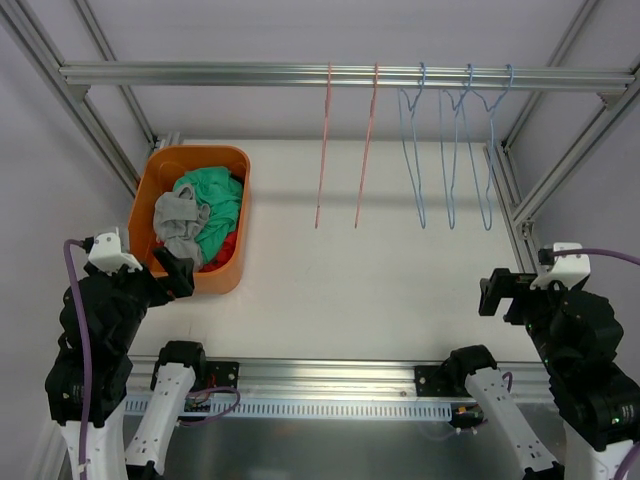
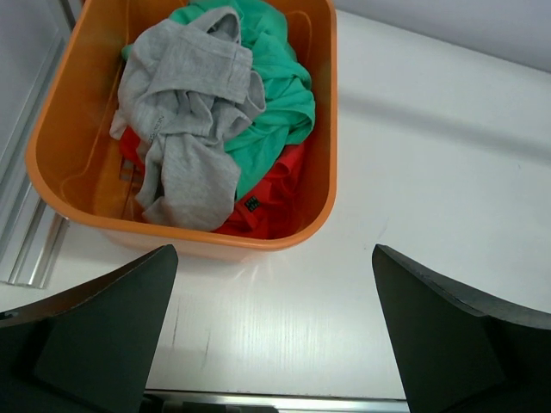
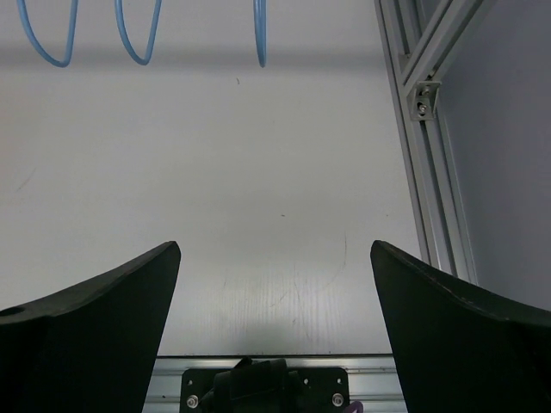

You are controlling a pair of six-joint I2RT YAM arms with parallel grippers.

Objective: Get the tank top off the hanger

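No garment hangs on any hanger. Two pink hangers (image 1: 325,150) and three blue hangers (image 1: 455,140) hang bare from the rail (image 1: 200,73). A crumpled grey garment (image 2: 185,112) lies on top of green cloth (image 2: 280,95) and red cloth (image 2: 267,198) in the orange bin (image 2: 327,129); I cannot tell which one is the tank top. My left gripper (image 2: 274,254) is open and empty, just in front of the bin. My right gripper (image 3: 275,249) is open and empty over bare table at the near right, with blue hanger loops (image 3: 138,43) ahead.
The orange bin (image 1: 160,170) stands at the table's far left. Aluminium frame posts (image 1: 520,200) run along the right side and another (image 1: 100,130) along the left. The arm bases are bolted to the front rail (image 1: 330,375).
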